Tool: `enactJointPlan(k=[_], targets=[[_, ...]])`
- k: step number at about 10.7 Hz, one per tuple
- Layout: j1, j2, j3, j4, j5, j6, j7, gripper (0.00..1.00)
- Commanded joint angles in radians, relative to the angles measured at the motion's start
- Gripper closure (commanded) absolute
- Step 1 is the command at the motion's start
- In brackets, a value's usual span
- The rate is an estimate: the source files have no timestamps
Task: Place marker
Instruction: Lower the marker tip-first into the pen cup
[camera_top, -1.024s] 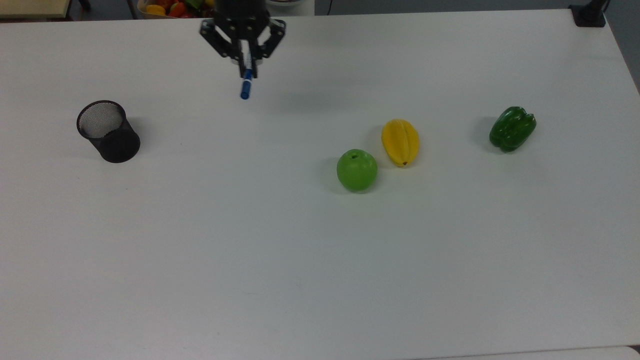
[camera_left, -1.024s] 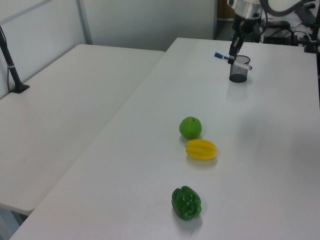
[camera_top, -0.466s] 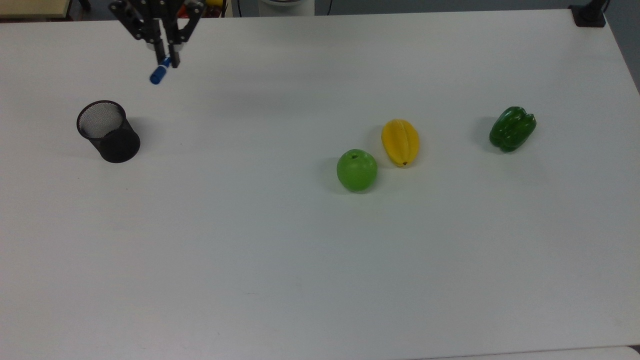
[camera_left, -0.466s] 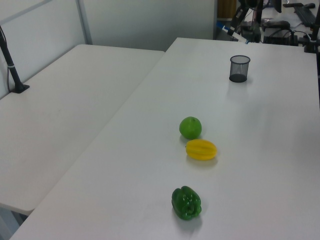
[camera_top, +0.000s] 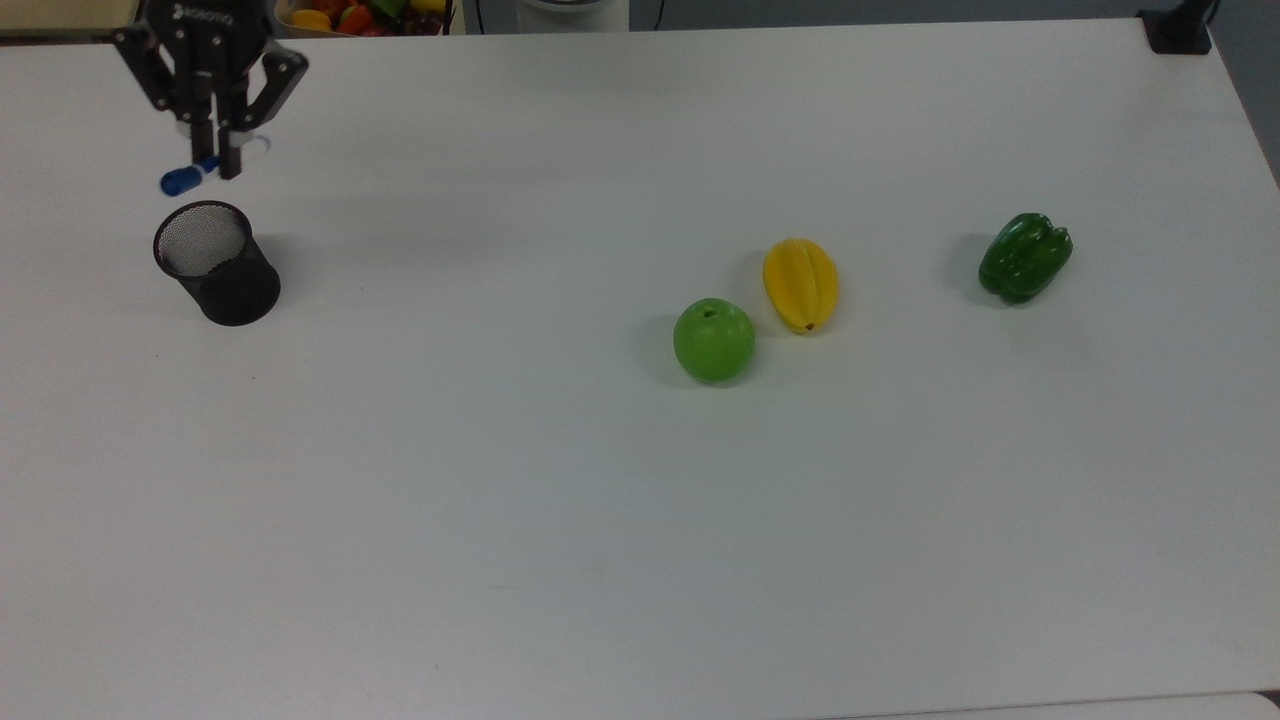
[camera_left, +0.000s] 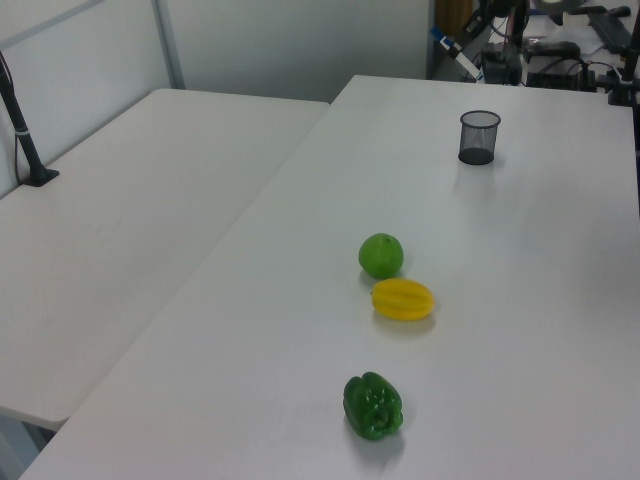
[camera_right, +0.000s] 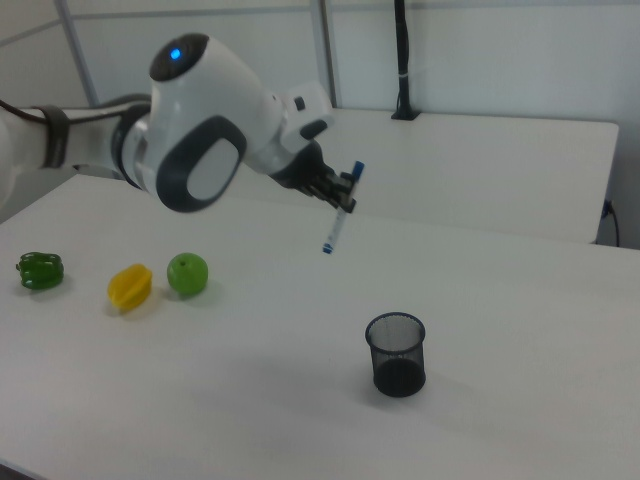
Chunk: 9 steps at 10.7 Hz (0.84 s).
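The black two-finger gripper (camera_top: 222, 160) is swinging fast across the far edge of the white bench (camera_top: 640, 500) — a second ago it hangs near the middle of that edge in the top view, half a second ago it is well over toward the top view's left, and now it sits almost directly beyond the black wire-mesh pen cup (camera_top: 215, 262), close to it in the top view, though the right view shows it high above the bench. The jaws are clenched on the slim white marker with the blue cap (camera_top: 205, 170), gripping it near its upper blue end, and the marker has turned along the way: it pointed down the frame before, now it lies slanted with the blue cap toward the top view's left; in the right view it hangs tilted, one blue end up by the fingers and the other pointing down. The round green apple (camera_top: 713, 340), the ribbed yellow starfruit (camera_top: 801, 285) and the glossy green bell pepper (camera_top: 1024, 256) sit exactly where they were, well apart from the action. So the carry looks nearly done; my read is that the cup is the target, and what remains is lining the marker's low end over the open rim, dropping toward it and letting go
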Motion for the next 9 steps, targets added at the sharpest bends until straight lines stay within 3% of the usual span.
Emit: enactJointPlan(k=[1, 3, 7, 9], targets=[[-0.038, 0.058, -0.012, -0.053, 0.038, 0.197, -0.021, 1.0], [-0.051, 0.07, -0.026, -0.132, 0.045, 0.34, -0.023, 1.0], [-0.081, 0.134, -0.027, -0.156, 0.045, 0.36, -0.031, 1.0], [-0.089, 0.162, -0.027, -0.201, 0.046, 0.463, -0.031, 1.0]])
